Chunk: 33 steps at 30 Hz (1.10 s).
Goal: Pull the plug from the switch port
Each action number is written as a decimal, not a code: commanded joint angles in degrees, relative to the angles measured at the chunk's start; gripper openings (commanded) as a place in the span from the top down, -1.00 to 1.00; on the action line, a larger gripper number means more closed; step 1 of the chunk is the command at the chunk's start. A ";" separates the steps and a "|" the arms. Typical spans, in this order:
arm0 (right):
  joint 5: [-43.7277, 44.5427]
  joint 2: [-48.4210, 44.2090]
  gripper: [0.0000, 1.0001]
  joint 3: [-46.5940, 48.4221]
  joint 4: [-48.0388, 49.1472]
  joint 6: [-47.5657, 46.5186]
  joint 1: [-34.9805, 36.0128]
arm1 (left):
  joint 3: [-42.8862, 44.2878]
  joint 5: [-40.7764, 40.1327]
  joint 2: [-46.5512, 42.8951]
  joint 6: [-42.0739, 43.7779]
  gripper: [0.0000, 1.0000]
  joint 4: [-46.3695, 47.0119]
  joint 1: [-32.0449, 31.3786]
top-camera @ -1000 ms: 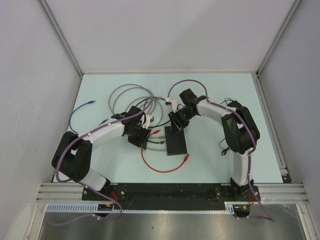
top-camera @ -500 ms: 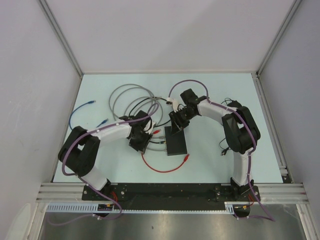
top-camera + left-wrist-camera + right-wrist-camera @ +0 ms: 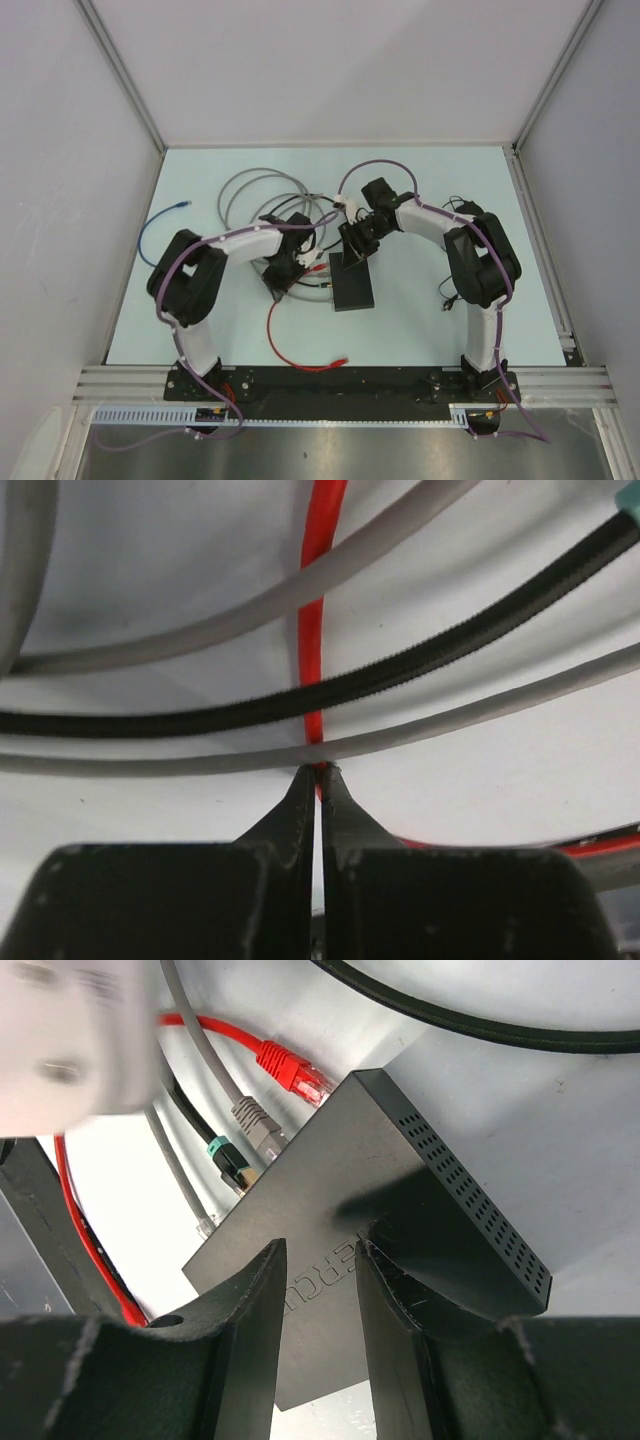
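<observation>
Left gripper (image 3: 318, 777) is clenched on the red cable (image 3: 314, 600); right gripper (image 3: 322, 1250), jaws slightly parted and empty, pins the switch (image 3: 330, 1160) flat at the middle of the table (image 3: 450, 190). The red plug (image 3: 290, 1063) looks just clear of its port, I'd say; next, a straight pull away from the switch

A robotics lab test cell: plain white panel walls (image 3: 330, 70) in aluminium framing (image 3: 122, 75) enclose a pale table (image 3: 430, 190). The left arm (image 3: 230, 243) and right arm (image 3: 480, 262) are bolted to its near rail (image 3: 340, 382).
</observation>
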 commanded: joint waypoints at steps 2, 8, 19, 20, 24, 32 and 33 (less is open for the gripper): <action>6.49 2.13 0.19 -2.32 1.16 -1.29 -1.22 | 5.01 -2.48 4.52 12.97 1.00 -9.41 5.63; 5.70 1.16 0.19 -2.32 0.98 -2.08 -1.40 | -2.64 -11.87 -5.51 24.55 1.00 -6.44 12.40; 5.08 1.60 0.19 -2.14 0.63 -3.05 -1.48 | 0.16 -38.16 -7.18 36.61 1.00 9.02 31.48; 5.08 1.52 0.19 -2.05 0.54 -3.22 -1.48 | 1.73 -38.95 -7.53 38.53 1.00 10.09 31.58; 4.38 0.90 0.18 -2.05 -0.34 -3.75 -2.10 | 6.22 -43.78 -6.05 42.94 1.00 17.03 31.84; 2.89 0.02 0.19 -0.91 -2.26 -4.80 -4.73 | 20.97 -53.63 5.64 49.80 1.00 29.25 33.51; 2.80 -0.24 0.19 -0.65 -2.71 -5.16 -4.82 | 22.21 -53.72 7.21 49.97 1.00 29.61 33.43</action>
